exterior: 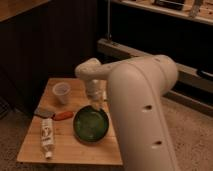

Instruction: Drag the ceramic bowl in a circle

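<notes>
Ceramic bowl [91, 125], dark green and glossy with a paler inside, is sitting upright on the wooden surface [67, 150], near the middle. Claw [96, 103] is reaching down at the bowl's far rim, at or just inside it. Whether it is clenched, released or grasping the rim cannot be told. White arm [142, 100] is bending over from the right and is covering the right side of the surface. Translucent plastic cup [61, 92] is standing upright at the back left, apart from the bowl. White tube [47, 135] is lying lengthwise at the front left. Small orange item [63, 115] is lying just left of the bowl, beside a grey item [44, 112].
</notes>
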`<state>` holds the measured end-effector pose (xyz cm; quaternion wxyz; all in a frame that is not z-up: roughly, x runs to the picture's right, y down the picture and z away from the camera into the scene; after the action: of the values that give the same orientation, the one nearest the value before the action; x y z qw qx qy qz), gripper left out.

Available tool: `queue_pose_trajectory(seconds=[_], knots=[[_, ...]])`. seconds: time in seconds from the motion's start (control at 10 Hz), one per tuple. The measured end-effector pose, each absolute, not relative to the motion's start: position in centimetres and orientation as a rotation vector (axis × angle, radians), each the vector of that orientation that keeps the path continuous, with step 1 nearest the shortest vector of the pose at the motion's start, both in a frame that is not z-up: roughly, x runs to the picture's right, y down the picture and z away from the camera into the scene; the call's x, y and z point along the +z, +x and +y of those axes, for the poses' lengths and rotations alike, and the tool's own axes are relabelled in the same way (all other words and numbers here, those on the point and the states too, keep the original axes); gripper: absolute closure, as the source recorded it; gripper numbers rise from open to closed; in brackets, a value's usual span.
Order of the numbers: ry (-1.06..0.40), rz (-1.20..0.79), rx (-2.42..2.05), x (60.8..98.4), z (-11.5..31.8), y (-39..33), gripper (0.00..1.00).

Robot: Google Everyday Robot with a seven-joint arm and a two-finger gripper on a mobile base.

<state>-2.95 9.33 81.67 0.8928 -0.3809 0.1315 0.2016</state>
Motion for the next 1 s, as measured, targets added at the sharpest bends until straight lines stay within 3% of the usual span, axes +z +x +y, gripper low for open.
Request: queue_pose_trajectory(seconds=[0.3,0.8,1.0], knots=[[-0.752,0.226,0.479,81.4,7.1,0.5,1.0],[-0.734,0.344,0.615,82.4,6.9,8.6,1.0],[-0.711,0.284,0.601,81.5,6.2,9.5,1.0]])
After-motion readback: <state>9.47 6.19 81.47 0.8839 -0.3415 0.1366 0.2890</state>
